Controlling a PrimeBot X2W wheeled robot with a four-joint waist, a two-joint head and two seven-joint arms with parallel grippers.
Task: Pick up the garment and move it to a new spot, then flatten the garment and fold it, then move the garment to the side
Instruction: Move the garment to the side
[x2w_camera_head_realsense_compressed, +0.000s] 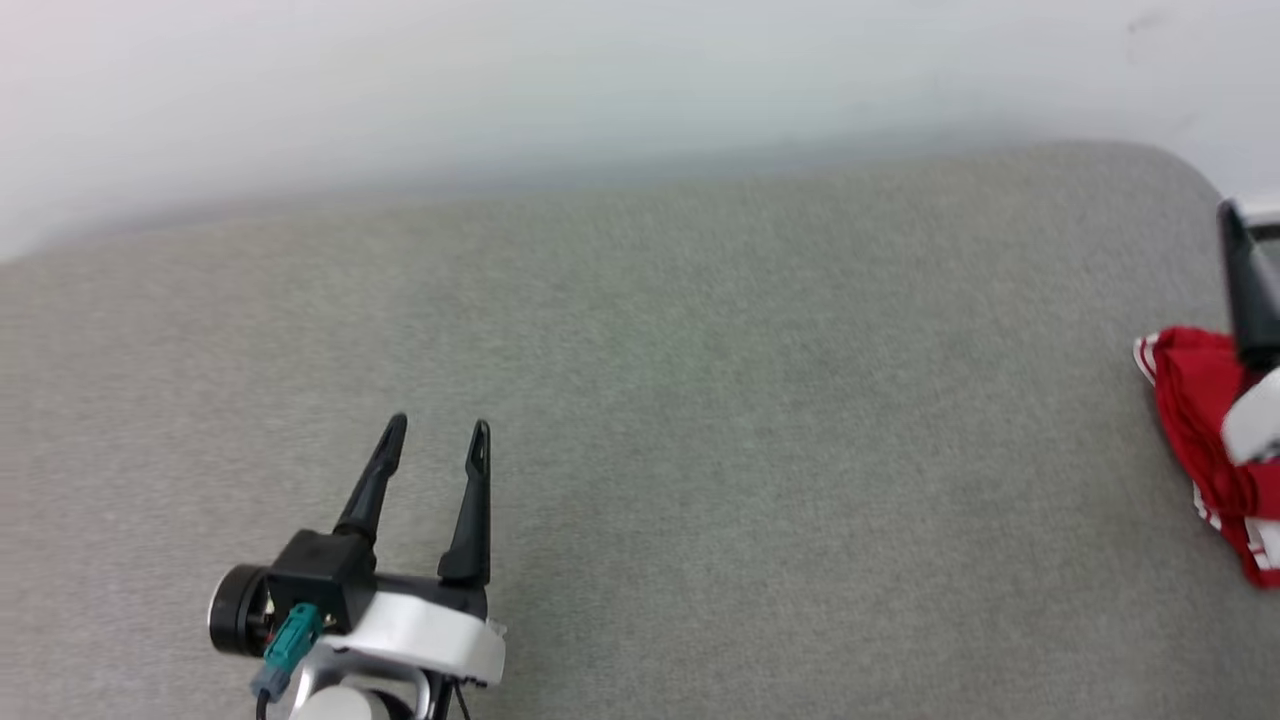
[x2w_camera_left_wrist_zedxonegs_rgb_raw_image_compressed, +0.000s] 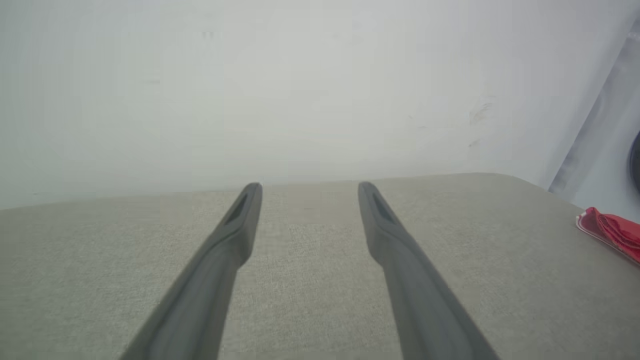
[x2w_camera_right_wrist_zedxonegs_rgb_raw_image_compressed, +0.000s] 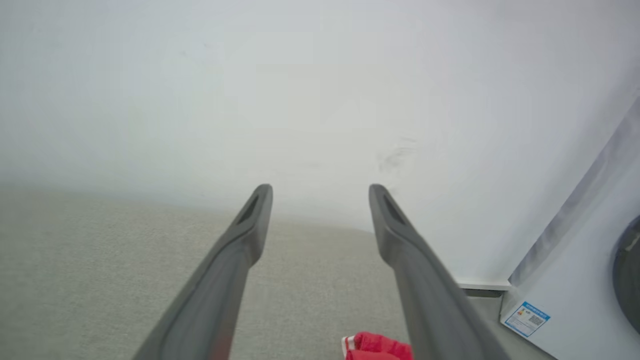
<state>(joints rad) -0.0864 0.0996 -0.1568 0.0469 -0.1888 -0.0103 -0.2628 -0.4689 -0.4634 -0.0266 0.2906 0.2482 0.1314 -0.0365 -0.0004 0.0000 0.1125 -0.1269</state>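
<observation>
The garment (x2w_camera_head_realsense_compressed: 1195, 420) is a red bundle with a red-and-white striped edge, lying on the grey cushion at the far right, partly cut off by the frame. One dark finger (x2w_camera_head_realsense_compressed: 1246, 290) of my right gripper and its pale forearm stand over it. In the right wrist view my right gripper (x2w_camera_right_wrist_zedxonegs_rgb_raw_image_compressed: 320, 192) is open and empty, with the garment (x2w_camera_right_wrist_zedxonegs_rgb_raw_image_compressed: 377, 347) low between its fingers. My left gripper (x2w_camera_head_realsense_compressed: 438, 430) is open at the lower left, far from the garment. In the left wrist view my left gripper (x2w_camera_left_wrist_zedxonegs_rgb_raw_image_compressed: 310, 187) holds nothing, and the garment (x2w_camera_left_wrist_zedxonegs_rgb_raw_image_compressed: 612, 230) lies at the right edge.
A wide grey fabric cushion (x2w_camera_head_realsense_compressed: 700, 400) spreads before me, its far right corner rounded. A white wall (x2w_camera_head_realsense_compressed: 600, 80) runs along its back edge. A white appliance with a small blue label (x2w_camera_right_wrist_zedxonegs_rgb_raw_image_compressed: 527, 317) stands just past the cushion's right end.
</observation>
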